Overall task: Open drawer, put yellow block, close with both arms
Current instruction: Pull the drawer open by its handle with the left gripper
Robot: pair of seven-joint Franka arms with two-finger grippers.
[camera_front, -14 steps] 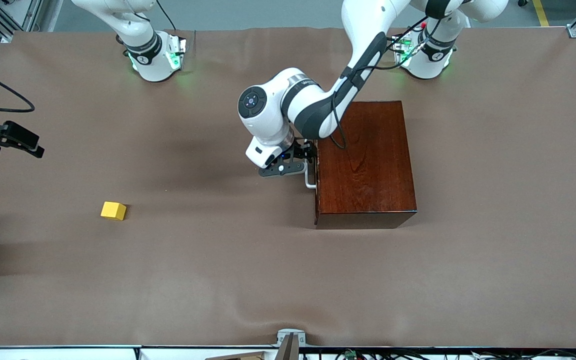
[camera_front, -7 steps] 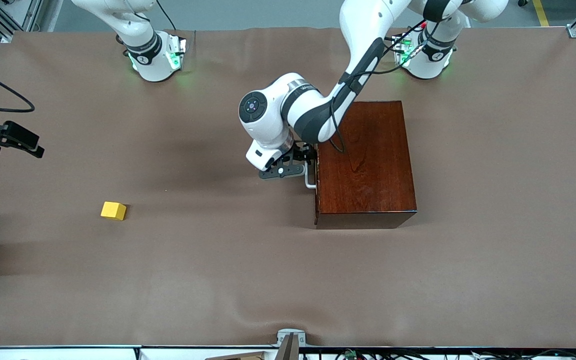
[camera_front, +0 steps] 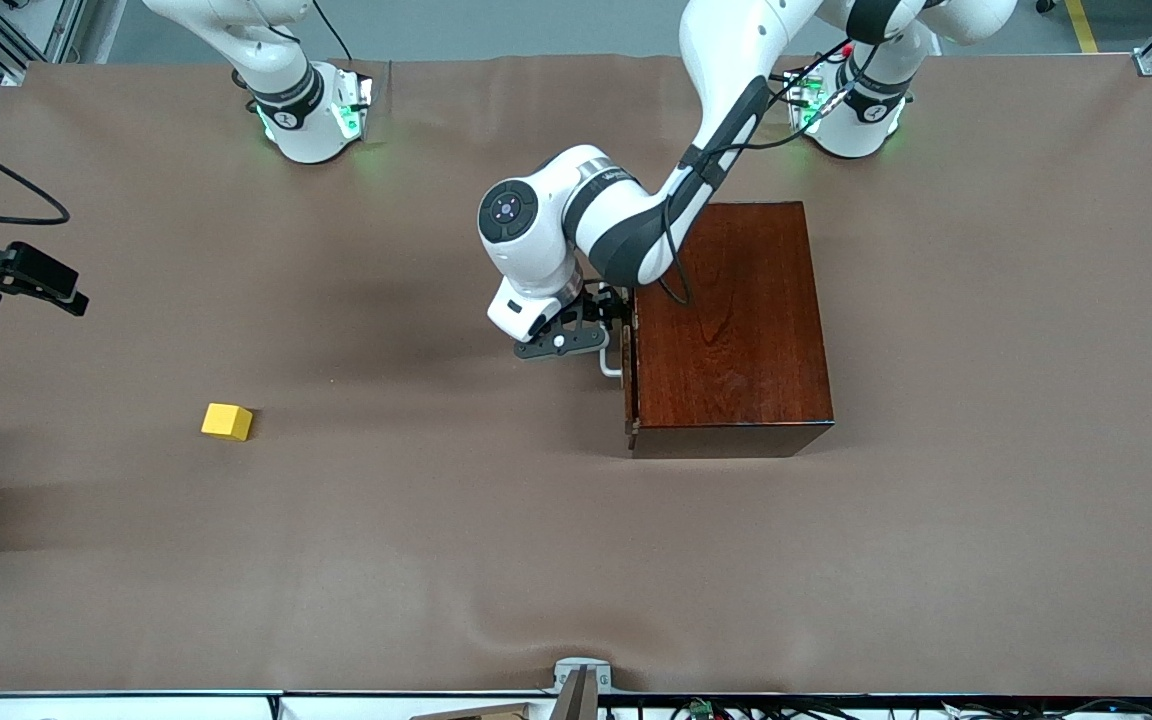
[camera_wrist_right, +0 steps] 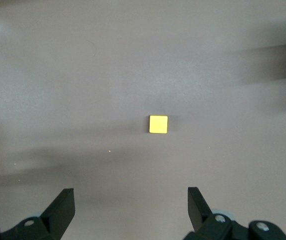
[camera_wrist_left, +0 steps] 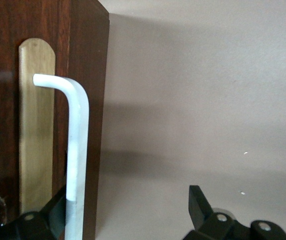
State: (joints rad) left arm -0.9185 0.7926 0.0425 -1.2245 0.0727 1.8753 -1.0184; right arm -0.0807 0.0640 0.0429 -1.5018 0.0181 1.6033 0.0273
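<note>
Basically hooked: left gripper (camera_front: 604, 322) jaws wide, straddling the drawer (camera_front: 629, 372)'s white handle (camera_wrist_left: 76, 155). Right gripper (camera_wrist_right: 128, 212) waiting, spread wide above the yellow block (camera_wrist_right: 158, 124).

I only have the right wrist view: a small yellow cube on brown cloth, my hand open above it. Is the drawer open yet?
Observer: Barely. The dark red-brown drawer front stands just proud of the glossy reddish-brown wooden box.
Operator: Where is the left hand?
Observer: The left hand is at the drawer's white U-shaped bar handle, with the bar between its open fingers, close to one of them.
Operator: Is my cube near that box?
Observer: No. The small bright yellow cube lies apart from it, toward the right arm's end of the brown-covered table.
</note>
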